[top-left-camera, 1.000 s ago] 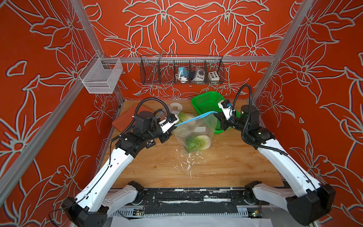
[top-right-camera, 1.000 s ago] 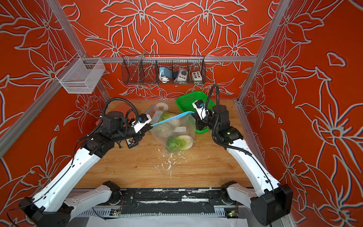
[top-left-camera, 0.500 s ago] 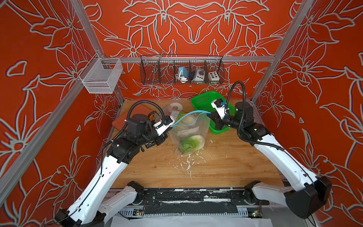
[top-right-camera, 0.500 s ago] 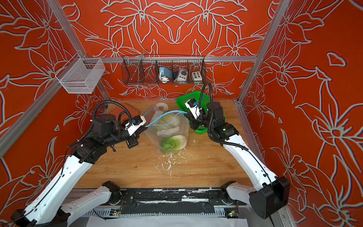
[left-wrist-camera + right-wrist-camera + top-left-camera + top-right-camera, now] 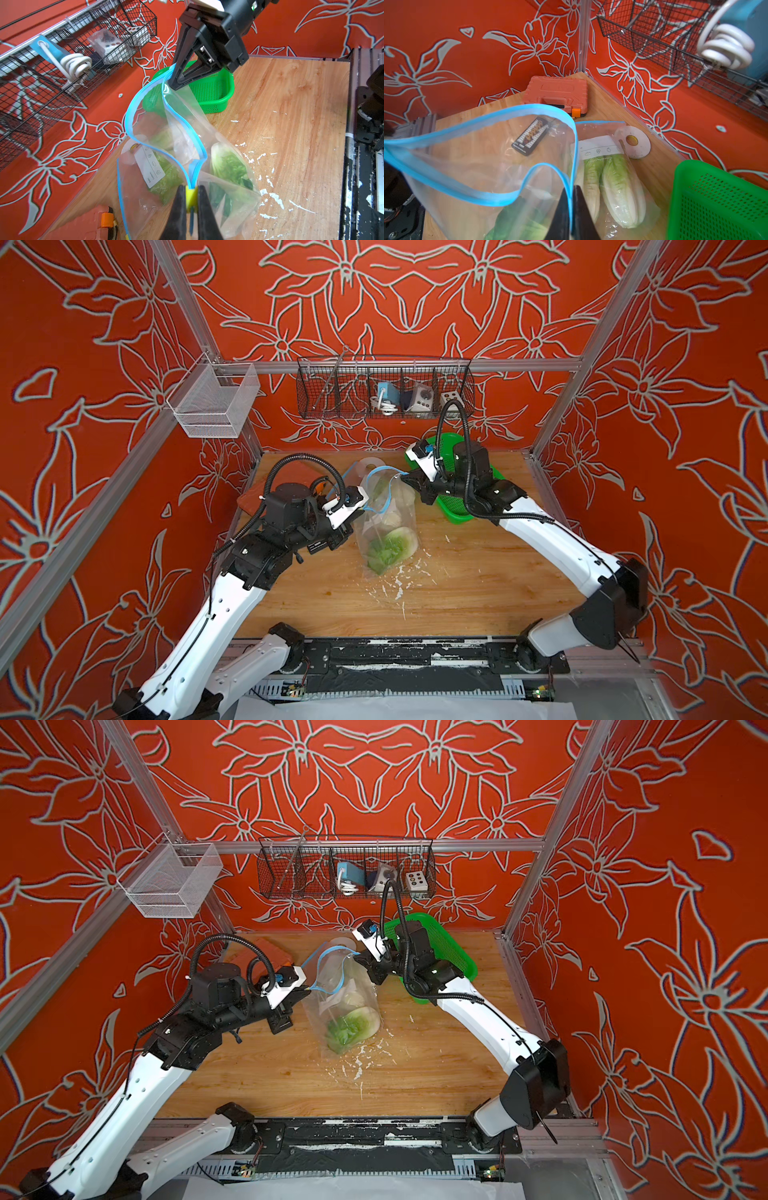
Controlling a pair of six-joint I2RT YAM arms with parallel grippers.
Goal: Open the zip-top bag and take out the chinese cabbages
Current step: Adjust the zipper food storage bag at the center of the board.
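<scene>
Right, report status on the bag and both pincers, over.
Status: left pincer shut on zip-top bag rim, right pincer shut on opposite rim. Mouth open, chinese cabbages inside. Nothing across the mouth; green basket beside right arm.

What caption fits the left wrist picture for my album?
The left gripper and right gripper pinch the open zip-top bag by its rim, chinese cabbages inside, green basket nearby.

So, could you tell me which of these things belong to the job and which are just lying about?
In the job: bag, cabbages inside it, left pincer and right pincer holding its rim.
Lying about: green basket, orange case, tape roll, wire rack, mesh bin.
</scene>
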